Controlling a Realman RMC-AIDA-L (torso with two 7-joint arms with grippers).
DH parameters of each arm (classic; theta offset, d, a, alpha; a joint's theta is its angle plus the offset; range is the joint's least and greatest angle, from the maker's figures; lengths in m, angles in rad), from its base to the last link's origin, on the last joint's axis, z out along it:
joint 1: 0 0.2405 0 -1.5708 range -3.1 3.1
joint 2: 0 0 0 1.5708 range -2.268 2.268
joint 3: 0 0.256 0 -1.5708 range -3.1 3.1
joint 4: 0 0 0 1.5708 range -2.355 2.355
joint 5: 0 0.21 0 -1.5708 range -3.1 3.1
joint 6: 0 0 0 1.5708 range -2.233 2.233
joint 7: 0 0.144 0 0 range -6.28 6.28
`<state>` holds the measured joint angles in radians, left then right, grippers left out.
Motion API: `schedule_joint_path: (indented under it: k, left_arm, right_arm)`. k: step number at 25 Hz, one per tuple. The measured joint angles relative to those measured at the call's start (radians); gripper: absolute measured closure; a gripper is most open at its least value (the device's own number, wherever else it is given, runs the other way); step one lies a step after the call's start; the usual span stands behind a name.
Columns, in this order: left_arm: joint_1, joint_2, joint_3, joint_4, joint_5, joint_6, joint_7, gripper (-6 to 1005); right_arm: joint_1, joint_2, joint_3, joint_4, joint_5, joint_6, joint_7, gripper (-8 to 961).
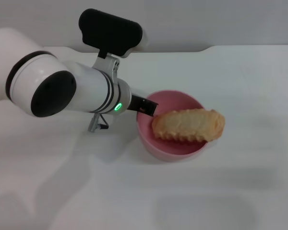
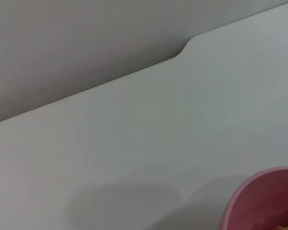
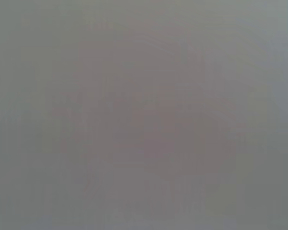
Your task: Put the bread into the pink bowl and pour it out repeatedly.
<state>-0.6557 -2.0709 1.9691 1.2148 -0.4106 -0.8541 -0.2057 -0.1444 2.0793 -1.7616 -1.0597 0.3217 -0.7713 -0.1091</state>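
While the bread (image 1: pixel 188 125) is lying across the pink bowl (image 1: pixel 170 143), the left gripper (image 1: pixel 147 106) is reaching its far-left rim, most likely pinching it; smooth, light bowl, probably slippery.

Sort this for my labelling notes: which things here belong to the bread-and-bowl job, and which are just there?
Job:
- oblong orange-brown toy bread, lying across the bowl's rim
- round pink plastic bowl
- left gripper, at the bowl's rim

Just there:
- white table
- nothing else lying about; right gripper not in view
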Motion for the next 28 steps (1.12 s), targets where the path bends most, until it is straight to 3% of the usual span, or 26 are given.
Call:
schedule_joint_path:
  k: [10,21,27,28]
  left_arm:
    - [0.01,0.004,0.001,0.0,-0.052,0.032,0.013,952]
    - [0.056,0.008,-0.001,0.008,-0.044,0.133,0.031,713]
    - [0.11,0.01,-0.066,0.065,-0.039,0.241,0.141,590]
    - [0.11,0.01,-0.066,0.065,-0.039,0.241,0.141,531]
  right_arm:
    - [0.015,-0.001,0.004,0.015,0.001,0.003,0.0,253]
    - [0.02,-0.002,-0.004,0.031,0.0,0.004,0.029,225]
    - [0.015,-0.01,-0.008,0.017,-0.012,0.044,0.092,210]
    - [0.015,-0.011,-0.009,0.01,-0.016,0.062,0.093,208]
